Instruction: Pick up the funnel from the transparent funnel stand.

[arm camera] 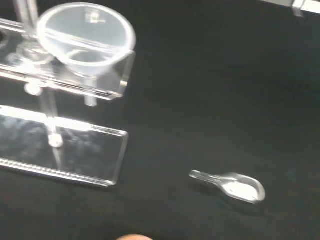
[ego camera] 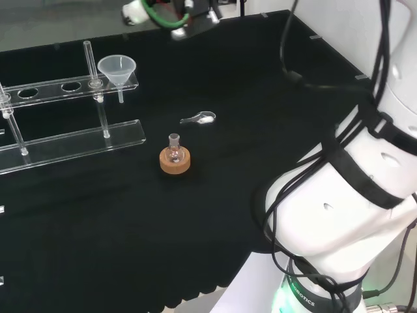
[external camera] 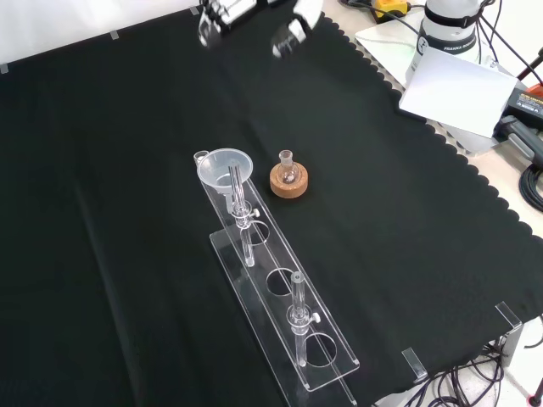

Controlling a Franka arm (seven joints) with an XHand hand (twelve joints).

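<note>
Clear plastic cone-shaped funnel (ego camera: 116,68): seated in the end hole of the upper shelf of the transparent funnel stand (ego camera: 71,134), stem hanging through, at the shelf's right end in the head view. In the front view the funnel sat at the stand's far end, wide mouth upward.

Transparent funnel stand: two clear flat shelves joined by thin clear posts, upper shelf pierced with round holes; it lay on the black cloth worktop (ego camera: 247,104) at the left of the head view.

Small clear glass flask (ego camera: 174,149): upright on a round cork ring stand (ego camera: 175,161), near the funnel end of the stand but apart from it.

Small clear plastic scoop (ego camera: 199,118): lying flat on the cloth, to the right of the funnel in the head view and apart from both flask and stand. In the wrist view it lay on bare cloth, apart from the stand's corner.

Black and white robot hand (ego camera: 140,10): at the top edge of the head view, above and beyond the funnel, touching nothing. Its fingers were spread. Nothing stood between it and the funnel.
</note>
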